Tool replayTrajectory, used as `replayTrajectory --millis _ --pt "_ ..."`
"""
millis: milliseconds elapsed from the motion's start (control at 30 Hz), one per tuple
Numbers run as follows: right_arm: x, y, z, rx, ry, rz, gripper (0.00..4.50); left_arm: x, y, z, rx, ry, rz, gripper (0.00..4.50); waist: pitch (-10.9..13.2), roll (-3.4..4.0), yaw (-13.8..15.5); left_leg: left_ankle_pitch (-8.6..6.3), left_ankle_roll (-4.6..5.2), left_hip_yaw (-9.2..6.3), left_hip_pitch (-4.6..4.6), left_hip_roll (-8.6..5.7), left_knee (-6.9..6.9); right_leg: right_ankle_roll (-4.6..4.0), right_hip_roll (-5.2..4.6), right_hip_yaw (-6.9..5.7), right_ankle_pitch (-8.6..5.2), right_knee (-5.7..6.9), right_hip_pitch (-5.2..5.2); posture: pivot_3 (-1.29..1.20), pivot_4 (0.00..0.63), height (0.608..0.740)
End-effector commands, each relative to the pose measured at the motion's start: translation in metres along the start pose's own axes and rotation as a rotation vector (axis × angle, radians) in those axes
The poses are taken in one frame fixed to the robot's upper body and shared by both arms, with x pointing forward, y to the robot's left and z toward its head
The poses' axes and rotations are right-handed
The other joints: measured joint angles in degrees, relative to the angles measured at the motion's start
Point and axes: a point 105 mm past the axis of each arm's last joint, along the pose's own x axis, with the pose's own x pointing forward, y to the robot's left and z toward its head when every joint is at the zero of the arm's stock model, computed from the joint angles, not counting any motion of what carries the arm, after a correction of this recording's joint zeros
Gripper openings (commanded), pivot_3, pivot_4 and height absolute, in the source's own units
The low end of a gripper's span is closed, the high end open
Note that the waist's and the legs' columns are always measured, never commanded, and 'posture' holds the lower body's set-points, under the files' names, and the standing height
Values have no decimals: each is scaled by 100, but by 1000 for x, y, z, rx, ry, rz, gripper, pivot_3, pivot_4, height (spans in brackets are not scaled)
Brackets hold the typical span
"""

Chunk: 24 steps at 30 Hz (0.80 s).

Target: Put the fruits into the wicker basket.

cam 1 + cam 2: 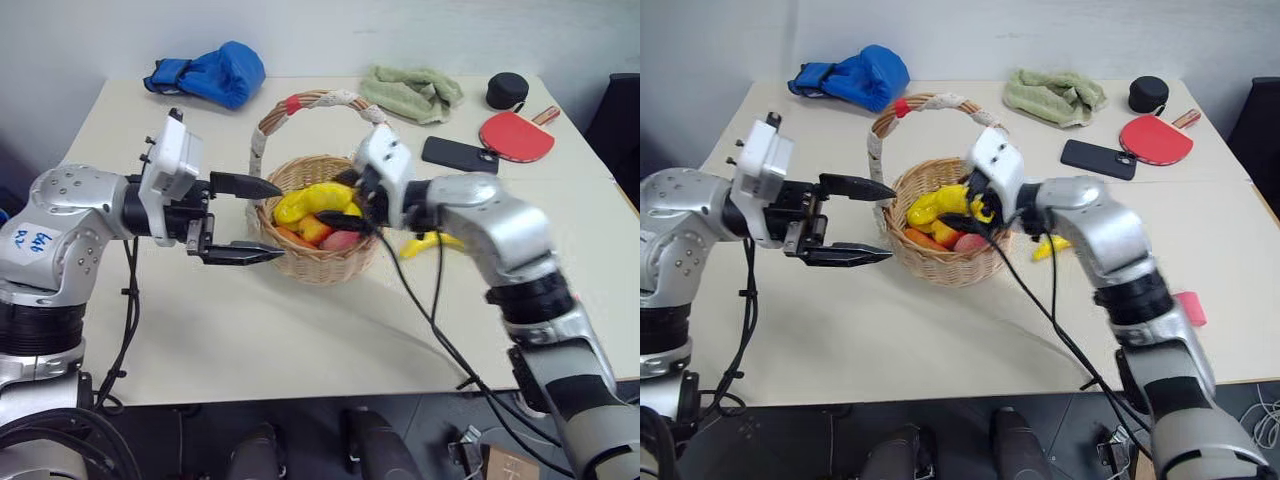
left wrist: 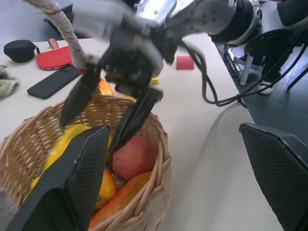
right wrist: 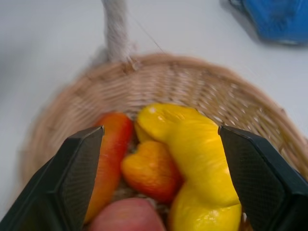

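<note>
Both grippers at the wicker basket (image 1: 318,262), fruit piled inside.

Table (image 1: 300,330) holds the basket near its middle, arched handle up. Blue glove (image 1: 212,72) sits at about 11 o'clock from the basket; green towel (image 1: 412,92), black phone (image 1: 459,154) and red paddle (image 1: 516,135) lie toward 1–2 o'clock. Left gripper (image 1: 255,220) is at the basket's 9 o'clock edge, jaws spread wide above the rim, pinching nothing. Right gripper (image 1: 350,205) is over the basket from 3 o'clock, jaws spread with nothing between them. Inside: yellow fruit (image 3: 197,149), orange mango (image 3: 151,171), reddish-orange fruit (image 3: 109,154), pink-red round fruit (image 2: 134,156). One yellow fruit (image 1: 432,242) lies on the table at 3 o'clock, partly hidden by the arm, possibly a banana.
</note>
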Motion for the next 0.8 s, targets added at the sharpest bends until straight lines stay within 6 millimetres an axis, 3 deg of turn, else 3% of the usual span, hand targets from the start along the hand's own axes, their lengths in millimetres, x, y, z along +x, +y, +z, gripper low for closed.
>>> replayTrajectory --millis 33,100,167,267,367,467,700,800 --pt "-52 9 16 11 -36 24 3733 4 -8 10 46 -28 -24 4500 0 -1 19 0 0 -6 -2 -1 4 0 -3 -6 0 0 2 0 150 740" --pt "-85 5 -17 -22 120 -32 3733 10 -13 11 43 -41 -61 4500 -2 -3 45 -5 4 -13 -5 -4 20 -1 -2 -13 -1 -34 14 0 150 740" --pt "-104 -1 -44 -53 254 -84 3733 14 -15 11 45 -46 -81 4500 -1 -3 66 -7 8 -11 -3 -6 32 -2 9 -8 -1 -63 33 0 150 740" --pt "-127 -41 -98 -85 456 -287 3733 23 -13 12 65 -57 -100 4500 -1 -4 -24 4 27 35 32 -18 41 -2 35 9 14 -68 56 0 150 740" --pt "-135 -72 -131 -108 548 -391 3733 27 -12 14 78 -61 -117 4500 3 -9 -84 6 32 52 101 -21 36 0 40 27 17 -76 122 0 150 740" --pt "-132 -93 -146 -89 560 -449 3733 28 -12 15 83 -60 -123 4500 5 -5 -152 12 29 55 109 -18 30 -1 42 45 17 -66 122 0 150 740" --pt "-102 -111 -165 1 537 -456 3733 27 -14 17 87 -59 -122 4500 8 0 -203 15 2 68 117 14 5 -15 42 54 9 -58 105 0 150 740" --pt "-92 -111 -166 77 492 -434 3104 26 -13 17 89 -54 -108 4500 9 2 -197 16 0 66 118 13 8 -17 41 55 8 -54 106 0 150 740"
